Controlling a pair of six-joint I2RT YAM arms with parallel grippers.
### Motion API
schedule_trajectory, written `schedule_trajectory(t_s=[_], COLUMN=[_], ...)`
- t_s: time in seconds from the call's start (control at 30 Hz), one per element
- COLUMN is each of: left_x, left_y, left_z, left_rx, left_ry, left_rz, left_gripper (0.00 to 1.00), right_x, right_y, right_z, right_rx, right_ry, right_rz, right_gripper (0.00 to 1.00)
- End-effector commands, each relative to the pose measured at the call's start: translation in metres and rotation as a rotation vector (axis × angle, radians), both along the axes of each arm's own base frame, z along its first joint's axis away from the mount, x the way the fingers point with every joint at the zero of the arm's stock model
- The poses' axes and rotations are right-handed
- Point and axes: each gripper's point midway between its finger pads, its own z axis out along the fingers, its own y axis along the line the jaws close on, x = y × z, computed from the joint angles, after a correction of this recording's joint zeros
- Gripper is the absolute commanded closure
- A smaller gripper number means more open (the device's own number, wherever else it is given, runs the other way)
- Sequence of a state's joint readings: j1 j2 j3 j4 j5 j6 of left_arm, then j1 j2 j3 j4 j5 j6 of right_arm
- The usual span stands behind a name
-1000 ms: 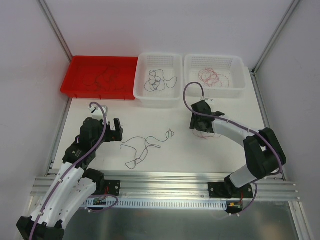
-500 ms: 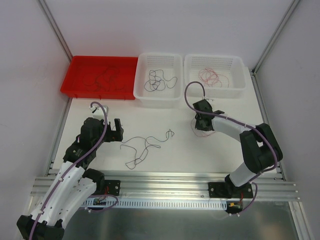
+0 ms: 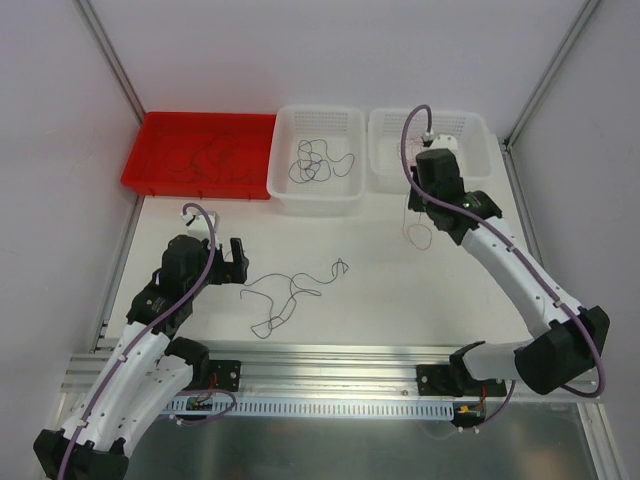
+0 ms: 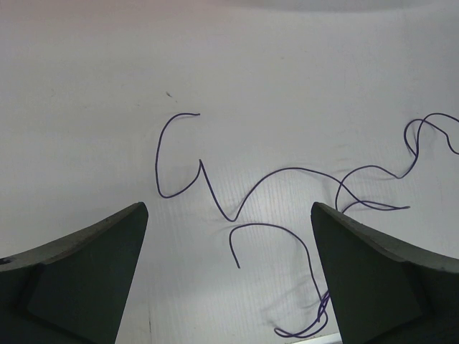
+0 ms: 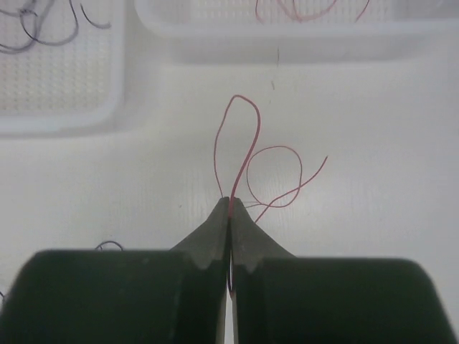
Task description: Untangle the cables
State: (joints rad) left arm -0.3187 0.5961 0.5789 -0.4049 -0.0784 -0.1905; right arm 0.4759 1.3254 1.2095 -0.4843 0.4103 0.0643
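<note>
Red cable (image 5: 257,129): pinched at one end between the tips of my right gripper (image 5: 229,208), whose jaws are fully closed on it. In the right wrist view the strand rises from the tips into a tall narrow loop, then curls off to the right in a second, rounder loop. In the top view it hangs below the gripper (image 3: 418,200) as a thin curl at centre right (image 3: 413,236), just in front of the baskets.

Purple cables (image 3: 290,295): loose on the table (image 3: 380,300), lower centre of the top view, between my two arms. Their strands cross one another. In the left wrist view they wander from centre to the right edge (image 4: 287,170).

Left gripper (image 4: 229,208): jaws spread wide, nothing between them, touching nothing. It sits at the left end of the purple strands.

Containers, along the top of the top view:
- Red tray (image 3: 150,135), upper left: dark strands (image 3: 205,155) curled inside; colour hard to tell against the red.
- Middle white basket (image 3: 285,195): dark cables (image 3: 315,160) in a loose tangle.
- Right white basket (image 3: 480,170): partly covered by my right arm in the top view; the right wrist view shows red cables (image 5: 294,11) inside, at the top edge.
</note>
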Motion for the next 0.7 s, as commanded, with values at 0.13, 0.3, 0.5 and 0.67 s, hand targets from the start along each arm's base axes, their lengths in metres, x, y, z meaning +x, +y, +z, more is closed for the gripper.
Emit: schedule_trajectory(t_s=[0.13, 0.3, 0.5, 0.67], left_x=[0.004, 0.005, 0.005, 0.005], left_y=[-0.002, -0.002, -0.003, -0.004], left_z=[0.003, 0.002, -0.001, -0.004], left_rx=[-0.001, -0.003, -0.002, -0.004], left_ry=[-0.016, -0.013, 0.003, 0.013], left_rz=[-0.015, -0.014, -0.020, -0.023], left_gripper=[0.01, 0.01, 0.01, 0.01], right_x=[0.029, 0.063, 0.115, 0.175], right_y=[-0.015, -0.020, -0.037, -0.049], right_z=[0.163, 0.243, 0.285, 0.245], right_rx=[-0.065, -0.089, -0.109, -0.145], right_ry=[-0.322, -0.543, -0.686, -0.643], right_rz=[0.067, 0.051, -0.018, -0.043], right_gripper=[0.99, 0.99, 0.99, 0.99])
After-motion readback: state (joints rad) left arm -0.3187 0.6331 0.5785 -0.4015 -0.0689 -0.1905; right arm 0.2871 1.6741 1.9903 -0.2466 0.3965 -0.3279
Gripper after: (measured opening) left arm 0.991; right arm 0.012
